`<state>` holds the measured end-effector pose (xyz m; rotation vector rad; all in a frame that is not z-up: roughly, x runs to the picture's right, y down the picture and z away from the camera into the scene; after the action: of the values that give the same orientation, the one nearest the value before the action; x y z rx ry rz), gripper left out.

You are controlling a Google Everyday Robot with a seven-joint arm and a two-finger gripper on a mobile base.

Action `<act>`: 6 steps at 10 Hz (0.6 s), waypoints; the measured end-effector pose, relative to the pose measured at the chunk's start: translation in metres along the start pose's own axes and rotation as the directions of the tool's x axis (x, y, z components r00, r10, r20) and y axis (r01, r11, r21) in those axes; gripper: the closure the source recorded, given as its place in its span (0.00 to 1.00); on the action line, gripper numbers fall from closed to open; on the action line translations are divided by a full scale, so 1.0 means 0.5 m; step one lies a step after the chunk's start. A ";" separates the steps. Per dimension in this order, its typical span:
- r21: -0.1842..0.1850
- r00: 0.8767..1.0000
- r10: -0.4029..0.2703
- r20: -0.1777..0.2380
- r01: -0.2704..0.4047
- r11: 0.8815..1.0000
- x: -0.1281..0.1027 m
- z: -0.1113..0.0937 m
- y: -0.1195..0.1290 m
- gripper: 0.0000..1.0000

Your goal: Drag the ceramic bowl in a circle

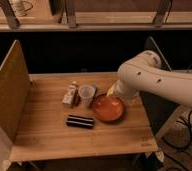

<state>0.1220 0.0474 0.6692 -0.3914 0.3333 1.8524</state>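
The ceramic bowl (107, 108) is shallow, round and glossy orange-red. It sits on the wooden table (44, 142), right of centre. My gripper (113, 93) appears in view at the bowl's far right rim, at the end of the thick white arm (154, 80) that reaches in from the right. The arm's wrist hides the gripper there, so I cannot tell whether it touches the bowl.
A small white cup (86, 93) stands just left of the bowl, almost touching it. A small carton (69, 95) is left of the cup. A flat black bar (80, 121) lies in front. A tall wooden panel (9, 95) walls the table's left side.
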 end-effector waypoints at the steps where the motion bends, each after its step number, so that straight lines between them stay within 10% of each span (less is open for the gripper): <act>1: -0.019 1.000 -0.014 -0.017 0.013 1.000 -0.007 0.011 -0.003 0.35; 6: -0.033 0.999 -0.024 -0.038 0.023 0.999 -0.025 0.033 -0.020 0.35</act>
<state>0.1337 0.0466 0.6891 -0.4516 0.3232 1.8313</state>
